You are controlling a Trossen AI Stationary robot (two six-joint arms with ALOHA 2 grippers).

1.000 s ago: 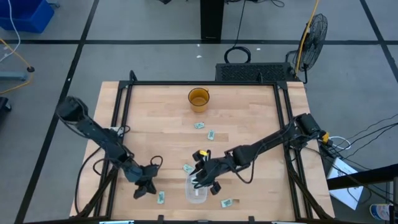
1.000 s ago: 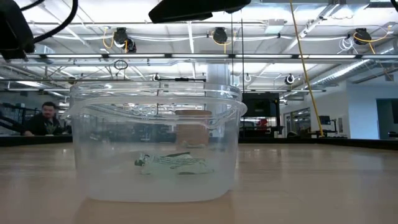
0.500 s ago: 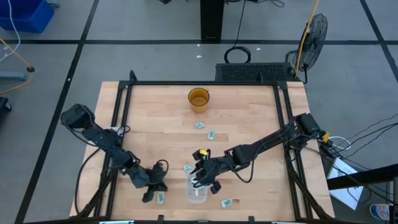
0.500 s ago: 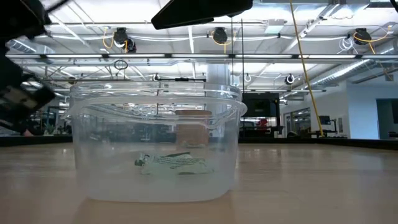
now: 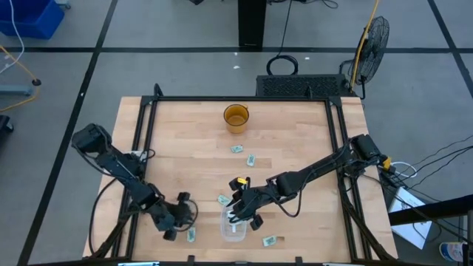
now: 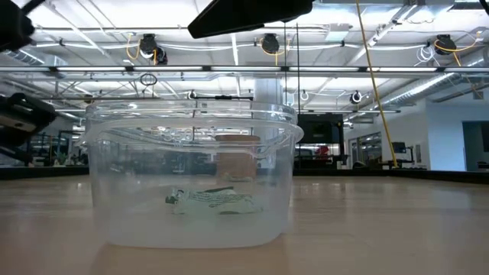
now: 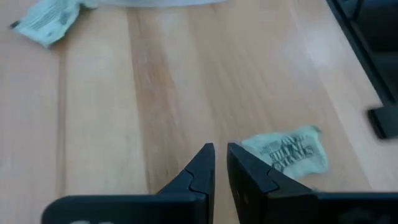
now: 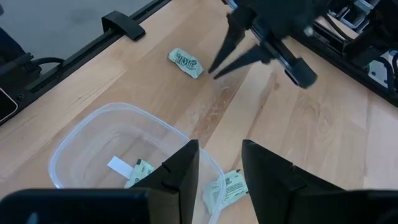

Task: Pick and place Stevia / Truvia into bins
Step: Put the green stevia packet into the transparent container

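Several pale green and white sachets lie flat on the wooden table (image 5: 185,162). One sachet (image 5: 191,234) (image 7: 286,152) lies by the near edge, just beside my left gripper (image 5: 179,225) (image 7: 220,155), which is slightly open and touches nothing. The clear bin (image 5: 233,225) (image 6: 191,176) holds a sachet (image 6: 214,198) (image 8: 140,168). My right gripper (image 5: 238,210) (image 8: 217,165) hovers open over the bin's far rim. Another sachet (image 5: 223,199) (image 8: 229,183) lies outside, against the bin's wall.
More sachets lie mid-table (image 5: 236,148) (image 5: 250,159) and by the near edge, right of the bin (image 5: 269,241). A round amber cup (image 5: 236,117) stands toward the far edge. A black frame (image 5: 148,133) runs along the table's sides.
My left arm has stretched out, and its gripper has moved a little toward the table's right, closer to the sachet by the near edge. In the low view it has come lower at the left. My right gripper has stayed open over the bin.
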